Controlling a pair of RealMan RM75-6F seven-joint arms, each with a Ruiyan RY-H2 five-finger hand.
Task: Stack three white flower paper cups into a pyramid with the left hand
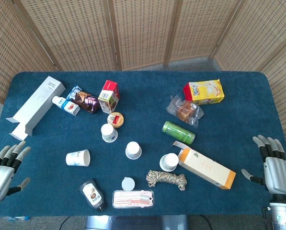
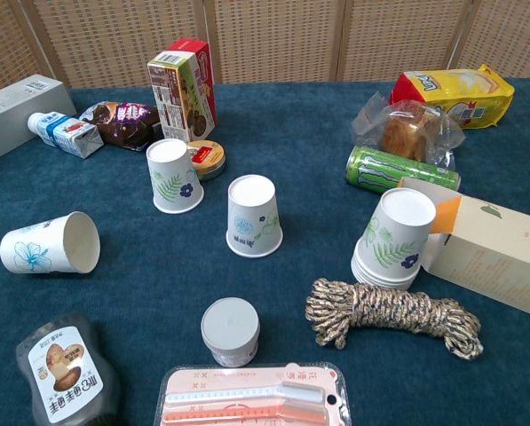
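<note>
- We see the left hand (image 1: 4, 168) at the table's left edge in the head view, fingers spread apart and holding nothing, well apart from every cup.
- The right hand (image 1: 273, 164) sits at the right edge in the same manner, fingers apart and empty; neither hand shows in the chest view.
- Of the paper cups, nearest the left hand we find one lying on its side (image 1: 78, 157) (image 2: 50, 242), with a blue flower print and its mouth facing right.
- Further in, an upside-down cup (image 1: 109, 132) (image 2: 174, 176) stands just beside a small round tin (image 1: 115, 119) (image 2: 206, 159).
- A second upside-down cup (image 1: 133, 150) (image 2: 253, 216) stands alone near the table's middle, apart from the first.
- To its right we see a nested stack of upside-down cups (image 1: 169, 162) (image 2: 394, 238), touching or just beside a long cream and orange box (image 1: 206, 167) (image 2: 494, 252).
- A coil of rope (image 1: 167, 179) (image 2: 389, 314) lies just in front of that stack.
- Behind the box lies a green can (image 1: 178, 132) (image 2: 398, 169) on its side, with a bagged bun (image 1: 185, 110) (image 2: 410, 130) and a yellow snack bag (image 1: 204, 91) (image 2: 454, 90) beyond.
- Along the near edge we note a dark sauce bottle (image 1: 92, 194) (image 2: 66, 378), a small grey-lidded jar (image 1: 128, 184) (image 2: 230, 330) and a blister pack (image 1: 133, 198) (image 2: 251, 397).
</note>
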